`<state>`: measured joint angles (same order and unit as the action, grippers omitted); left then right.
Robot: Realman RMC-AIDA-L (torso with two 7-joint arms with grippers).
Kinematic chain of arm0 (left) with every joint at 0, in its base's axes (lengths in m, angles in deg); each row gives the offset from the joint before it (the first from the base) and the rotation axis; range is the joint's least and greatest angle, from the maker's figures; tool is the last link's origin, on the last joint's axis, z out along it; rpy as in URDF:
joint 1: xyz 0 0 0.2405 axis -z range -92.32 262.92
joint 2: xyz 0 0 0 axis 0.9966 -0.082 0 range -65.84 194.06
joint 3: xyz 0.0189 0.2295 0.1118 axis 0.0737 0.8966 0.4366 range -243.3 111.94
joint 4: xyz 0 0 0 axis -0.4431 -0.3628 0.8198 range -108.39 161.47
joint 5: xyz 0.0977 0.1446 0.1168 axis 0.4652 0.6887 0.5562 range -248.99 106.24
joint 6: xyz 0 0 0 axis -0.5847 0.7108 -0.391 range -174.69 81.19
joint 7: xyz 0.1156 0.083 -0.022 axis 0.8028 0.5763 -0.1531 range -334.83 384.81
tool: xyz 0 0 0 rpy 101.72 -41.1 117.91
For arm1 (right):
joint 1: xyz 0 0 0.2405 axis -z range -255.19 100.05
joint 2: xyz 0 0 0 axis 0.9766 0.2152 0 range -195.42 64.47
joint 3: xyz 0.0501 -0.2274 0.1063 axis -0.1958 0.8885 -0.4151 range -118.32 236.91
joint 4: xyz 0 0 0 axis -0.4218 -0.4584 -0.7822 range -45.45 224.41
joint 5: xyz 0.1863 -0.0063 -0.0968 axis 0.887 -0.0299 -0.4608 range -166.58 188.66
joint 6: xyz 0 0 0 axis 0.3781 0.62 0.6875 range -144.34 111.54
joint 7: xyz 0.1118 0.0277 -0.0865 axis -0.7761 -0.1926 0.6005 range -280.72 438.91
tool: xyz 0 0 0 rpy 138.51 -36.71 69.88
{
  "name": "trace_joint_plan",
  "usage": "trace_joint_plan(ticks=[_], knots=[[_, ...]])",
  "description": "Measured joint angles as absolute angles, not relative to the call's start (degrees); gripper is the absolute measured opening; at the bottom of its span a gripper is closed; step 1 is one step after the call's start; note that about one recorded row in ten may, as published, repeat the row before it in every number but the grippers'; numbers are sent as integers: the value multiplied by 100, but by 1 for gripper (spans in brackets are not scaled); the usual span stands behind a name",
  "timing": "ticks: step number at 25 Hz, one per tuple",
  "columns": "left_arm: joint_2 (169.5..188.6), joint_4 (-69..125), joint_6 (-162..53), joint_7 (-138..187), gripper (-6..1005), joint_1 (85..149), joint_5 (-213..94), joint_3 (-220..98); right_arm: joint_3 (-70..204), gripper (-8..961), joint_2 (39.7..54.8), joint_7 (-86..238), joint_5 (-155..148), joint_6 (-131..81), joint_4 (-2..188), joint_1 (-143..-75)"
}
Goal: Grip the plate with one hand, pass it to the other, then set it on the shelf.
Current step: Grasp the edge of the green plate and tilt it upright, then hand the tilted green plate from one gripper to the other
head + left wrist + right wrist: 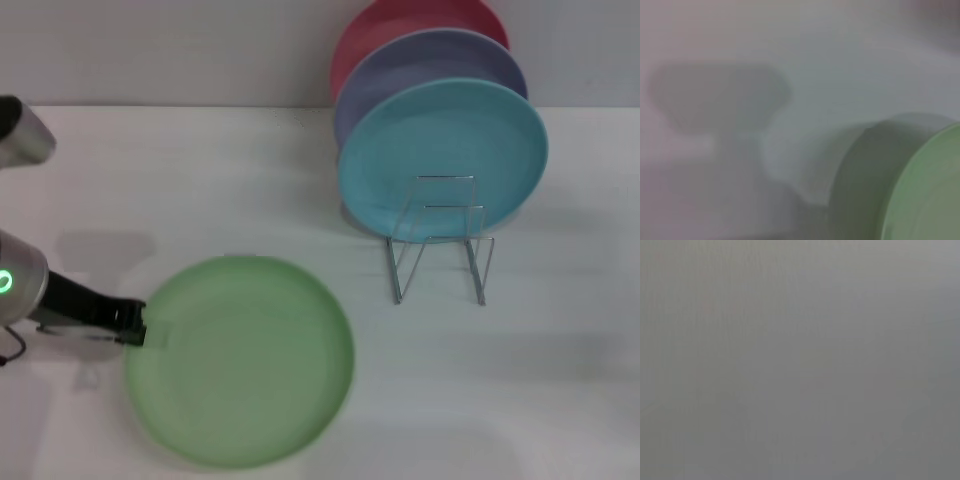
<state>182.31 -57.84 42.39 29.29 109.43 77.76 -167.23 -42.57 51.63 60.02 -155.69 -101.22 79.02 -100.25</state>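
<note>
The light green plate [245, 360] is at the front left of the white table. My left gripper [136, 324], slim and black with a green light on its wrist, reaches in from the left and is shut on the plate's left rim. In the left wrist view the plate's edge [930, 195] shows at one corner, with a shadow on the table beside it. The silver wire shelf [440, 245] stands to the right of the plate, with its front loops bare. My right gripper is out of view, and the right wrist view shows only a plain grey surface.
Three plates stand upright in the back of the shelf: a turquoise plate [440, 155] in front, a lavender plate [430, 60] behind it and a pink-red plate [400, 25] at the back. A grey part of my left arm [20, 135] shows at the far left.
</note>
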Motion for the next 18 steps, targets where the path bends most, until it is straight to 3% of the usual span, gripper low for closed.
trace_joint_plan(ticks=[11, 18], knots=[[18242, -6157, 3558, 3033, 31, 10762, 7691, -16733, -4257, 758, 5194, 6002, -15569, -10121, 7920, -10025], [18245, -6550, 1921, 3213, 32, 10193, 7515, -16413, -4257, 758, 5195, 6003, -15569, -10103, 7936, -10016]])
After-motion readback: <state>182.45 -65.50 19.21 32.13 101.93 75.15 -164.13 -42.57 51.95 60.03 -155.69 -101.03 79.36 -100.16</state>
